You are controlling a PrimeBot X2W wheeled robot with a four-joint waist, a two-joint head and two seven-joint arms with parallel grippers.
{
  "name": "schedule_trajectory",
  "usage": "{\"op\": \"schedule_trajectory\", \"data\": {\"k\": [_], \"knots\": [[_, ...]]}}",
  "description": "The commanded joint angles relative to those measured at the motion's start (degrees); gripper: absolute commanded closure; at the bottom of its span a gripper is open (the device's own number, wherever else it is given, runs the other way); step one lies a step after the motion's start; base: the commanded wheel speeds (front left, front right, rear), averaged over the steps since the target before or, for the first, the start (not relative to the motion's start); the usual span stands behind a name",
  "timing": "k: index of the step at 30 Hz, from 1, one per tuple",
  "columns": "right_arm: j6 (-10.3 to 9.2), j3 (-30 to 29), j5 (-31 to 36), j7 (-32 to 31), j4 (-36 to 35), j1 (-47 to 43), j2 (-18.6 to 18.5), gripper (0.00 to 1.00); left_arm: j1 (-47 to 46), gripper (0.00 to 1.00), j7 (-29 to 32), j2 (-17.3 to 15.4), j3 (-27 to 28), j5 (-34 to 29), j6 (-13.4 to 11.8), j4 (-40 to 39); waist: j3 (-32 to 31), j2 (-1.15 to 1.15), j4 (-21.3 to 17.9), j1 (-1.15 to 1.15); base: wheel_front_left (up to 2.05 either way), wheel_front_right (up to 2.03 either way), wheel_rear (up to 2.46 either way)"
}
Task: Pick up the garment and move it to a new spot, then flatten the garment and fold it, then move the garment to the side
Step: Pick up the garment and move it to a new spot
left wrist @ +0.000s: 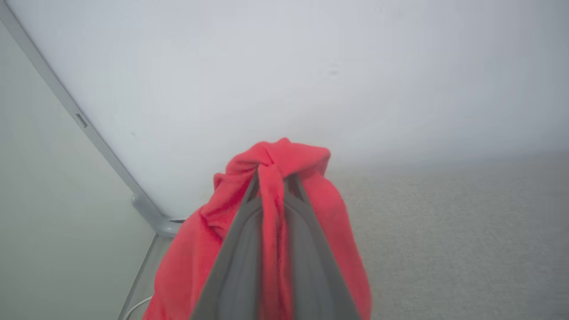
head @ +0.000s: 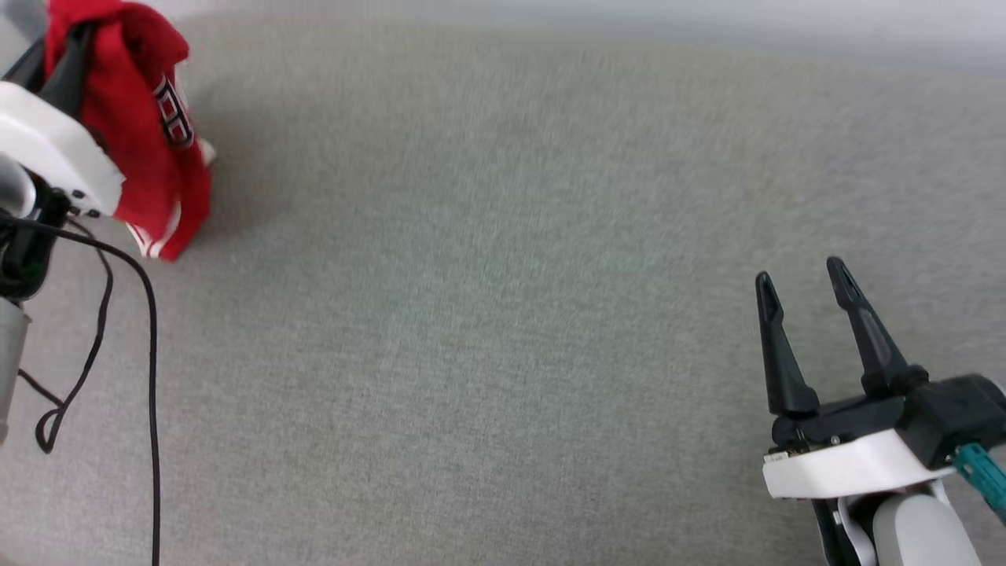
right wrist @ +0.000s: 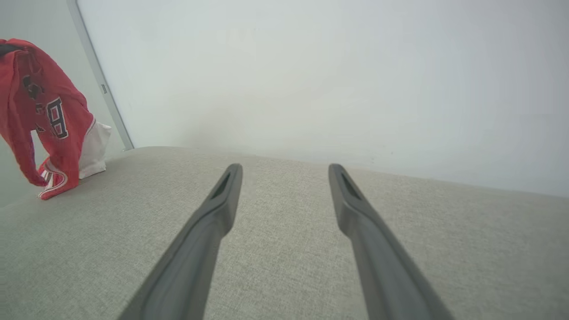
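Left end effector (left wrist: 272, 178) clamps the garment (head: 145, 169), which hangs bunched near the far-left edge of what seems a grey bench (head: 503, 330), its hem touching. Right end effector (head: 800, 273) has its 2 fingers spread, empty, over open surface.

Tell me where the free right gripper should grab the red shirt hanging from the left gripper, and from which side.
Probably the striped hem corner. The garment hangs bunched from the shut left gripper, and that corner dangles lowest and free, by the grey surface. Bring the open right gripper in from the robot's right, low along the surface.
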State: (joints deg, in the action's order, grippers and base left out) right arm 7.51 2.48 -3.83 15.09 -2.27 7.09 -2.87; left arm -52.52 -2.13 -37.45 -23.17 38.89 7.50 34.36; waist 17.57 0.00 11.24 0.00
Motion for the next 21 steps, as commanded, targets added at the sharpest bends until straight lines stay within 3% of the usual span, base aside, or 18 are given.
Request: {"op": "schedule_trajectory", "data": {"k": [1,12,21], "knots": [[-0.04,-0.24,-1.05,0.12,0.23,-1.27,-0.02,0.00,-0.13,1.00,0.43,-0.44,-0.42,-0.38,-0.08,-2.47,-5.26,0.00,-1.90,0.00,0.00,0.00,0.00],[-0.04,-0.84,-4.37,0.12,0.27,-3.81,-0.01,0.00,-2.49,1.00,4.95,1.53,-2.73,-1.38,-2.87,-17.07,-11.72,0.00,-7.61,0.00,0.00,0.00,0.00],[-0.04,-2.39,-6.23,0.12,0.13,-3.91,0.00,0.00,-5.76,1.00,4.93,6.78,-6.33,-3.86,-4.53,-20.20,-11.56,0.00,-14.10,0.00,0.00,0.00,0.00]]}}
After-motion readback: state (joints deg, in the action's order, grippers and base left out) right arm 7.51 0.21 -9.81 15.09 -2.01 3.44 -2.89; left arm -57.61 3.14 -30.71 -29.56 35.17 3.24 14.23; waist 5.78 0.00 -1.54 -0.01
